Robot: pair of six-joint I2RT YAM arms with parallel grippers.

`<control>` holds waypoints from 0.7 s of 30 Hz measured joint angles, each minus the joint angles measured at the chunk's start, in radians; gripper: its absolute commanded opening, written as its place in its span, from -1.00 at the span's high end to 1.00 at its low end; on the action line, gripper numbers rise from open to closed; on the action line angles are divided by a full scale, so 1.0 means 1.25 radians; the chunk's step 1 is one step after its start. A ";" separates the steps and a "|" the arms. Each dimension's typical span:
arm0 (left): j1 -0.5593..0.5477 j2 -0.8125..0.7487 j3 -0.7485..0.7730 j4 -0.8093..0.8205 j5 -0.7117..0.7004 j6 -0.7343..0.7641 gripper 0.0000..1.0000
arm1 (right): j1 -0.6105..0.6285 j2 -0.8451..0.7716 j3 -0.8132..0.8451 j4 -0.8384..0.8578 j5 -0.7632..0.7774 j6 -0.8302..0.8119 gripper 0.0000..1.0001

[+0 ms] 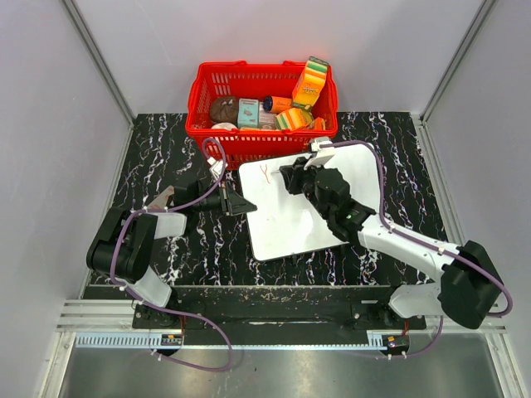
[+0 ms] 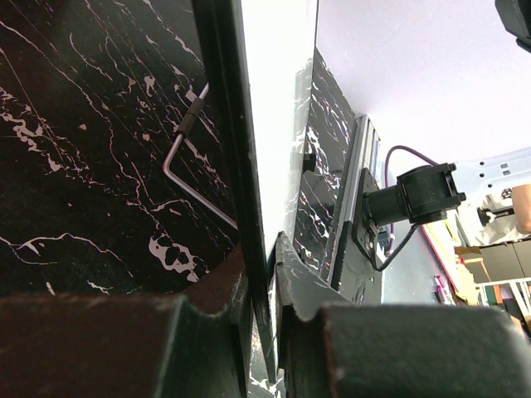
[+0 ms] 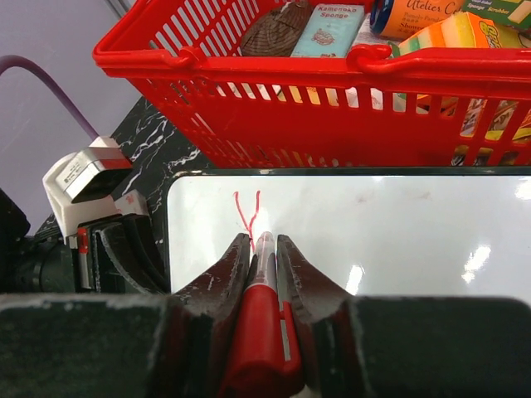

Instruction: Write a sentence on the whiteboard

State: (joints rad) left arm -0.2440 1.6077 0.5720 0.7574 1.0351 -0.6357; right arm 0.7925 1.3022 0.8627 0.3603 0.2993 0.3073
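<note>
Right gripper [image 3: 264,249], clamping a marker [image 3: 262,332], covers part of the whiteboard [image 3: 398,240]

A: The whiteboard [image 1: 286,228] looks smooth and glossy, with bright glare patches.
B: The basket [image 1: 265,146] at its 12 o'clock is shiny red plastic lattice. The marker [image 3: 264,332] is glossy red plastic too, and the tabletop [image 1: 166,157] looks like polished black veined stone.

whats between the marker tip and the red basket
In the right wrist view, the red Y stroke and bare whiteboard lie between the marker tip and the basket.
</note>
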 measured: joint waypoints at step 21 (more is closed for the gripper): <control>0.000 0.005 0.000 0.000 0.001 0.000 1.00 | -0.028 0.023 0.007 -0.006 -0.032 0.022 1.00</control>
State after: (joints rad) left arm -0.2440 1.6135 0.5720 0.7578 1.0367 -0.6357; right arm 0.7578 1.3312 0.8719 0.3531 0.2588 0.3344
